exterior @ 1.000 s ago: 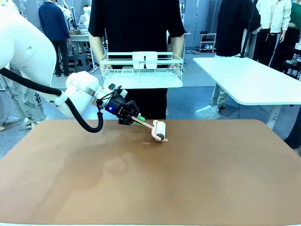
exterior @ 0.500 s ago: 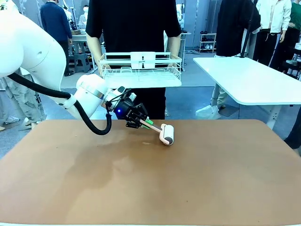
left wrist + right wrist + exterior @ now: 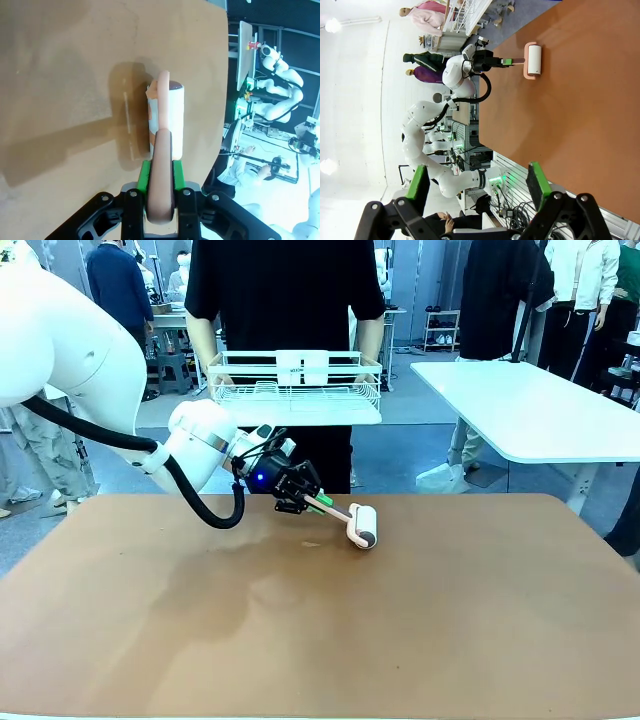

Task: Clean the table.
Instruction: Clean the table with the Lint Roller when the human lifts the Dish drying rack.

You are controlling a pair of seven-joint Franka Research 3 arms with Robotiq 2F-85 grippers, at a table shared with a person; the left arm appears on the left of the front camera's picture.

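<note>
Reddish-brown and matte, the table (image 3: 400, 620) fills the lower half of the front view. It is a wide, smooth slab with rounded corners, and its long axis runs from 9 o'clock to 3 o'clock.

Near the far edge, at about 12 o'clock on the tabletop, the left gripper (image 3: 318, 502) is clamped on the pale pink handle of a lint roller (image 3: 355, 522). The handle slants from the gripper toward 4 o'clock and ends in a white cylindrical drum with a dark end cap, set down on the tabletop.

In the left wrist view, the green pads of this gripper (image 3: 161, 170) press both sides of the rounded handle. The lint roller (image 3: 167, 120) throws a soft shadow toward 9 o'clock on the table (image 3: 60, 75).

The right gripper (image 3: 477, 182) hangs with its jaws spread wide and nothing between them, well apart from the distant lint roller (image 3: 534, 59).

Beyond the far edge, at 12 o'clock, a person (image 3: 290, 290) in black holds a white wire rack (image 3: 297, 390). A white-topped table (image 3: 530, 410) stands at 2 o'clock.
</note>
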